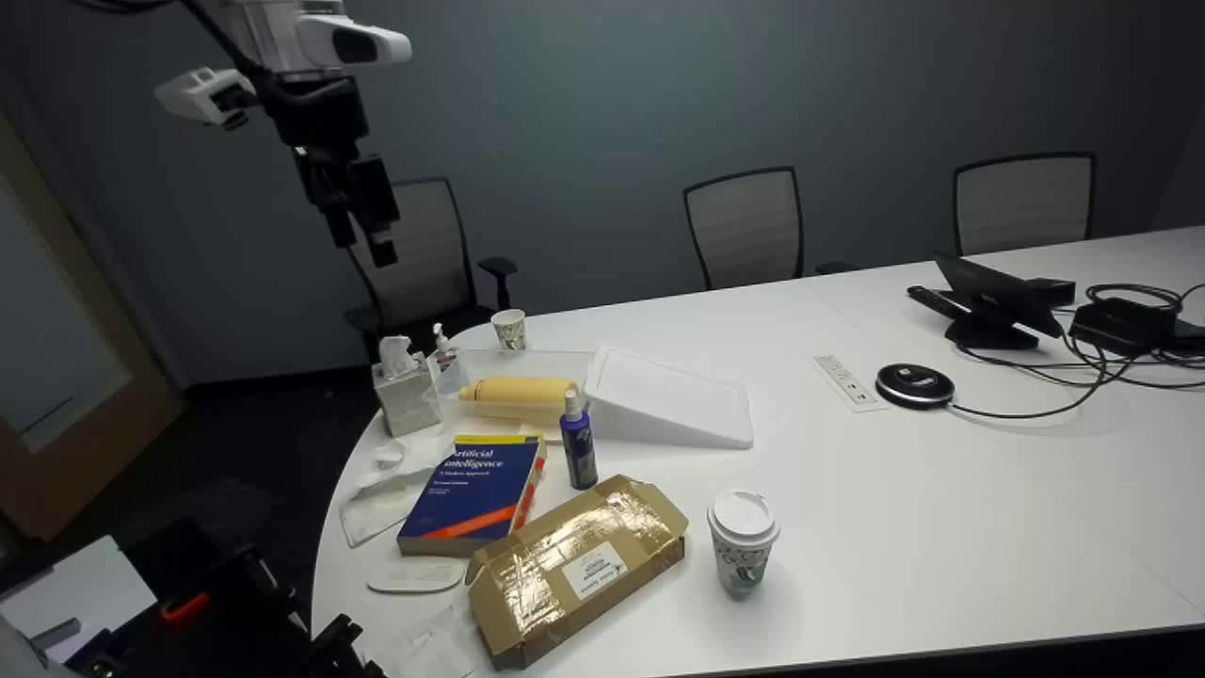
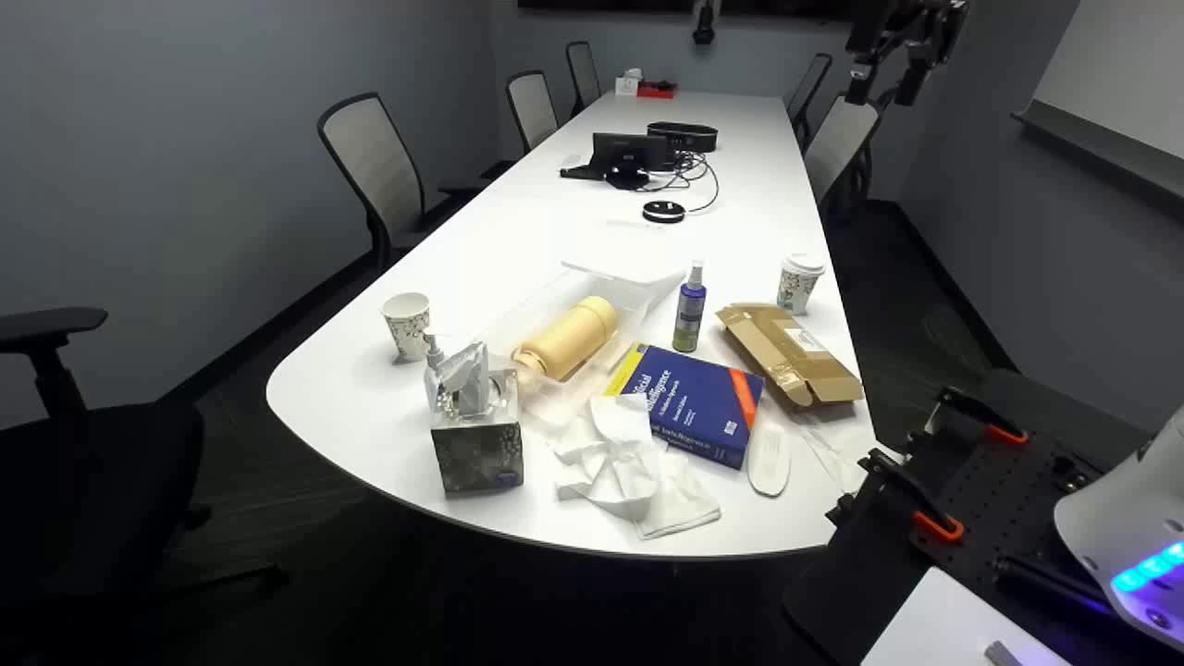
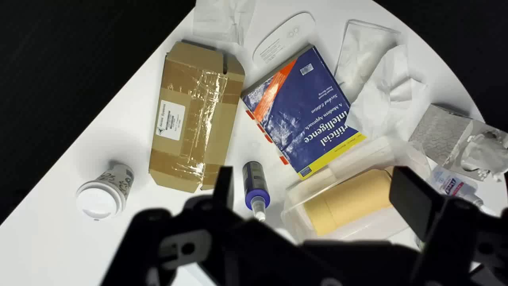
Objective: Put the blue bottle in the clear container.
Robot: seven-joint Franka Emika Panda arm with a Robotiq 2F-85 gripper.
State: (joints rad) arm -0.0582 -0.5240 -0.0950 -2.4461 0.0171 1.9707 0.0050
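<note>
Blue bottle (image 1: 579, 449) stands upright on the worktop (image 1: 923, 527) between the clear container (image 1: 541, 364) and a cardboard box (image 1: 579, 570). Bare room spreads past the lidded paper cup (image 1: 743, 548); the worktop's rounded edge runs near the tissue box (image 2: 479, 453). Raised well above, the fingers (image 3: 412, 200) are released, spread wide. The bottle is slim, the cardboard taped; the open-topped plastic holds a yellow cylinder (image 1: 522, 389).

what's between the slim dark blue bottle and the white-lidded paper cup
In the wrist view, one end of a long brown cardboard box lies between the bottle and cup.
</note>
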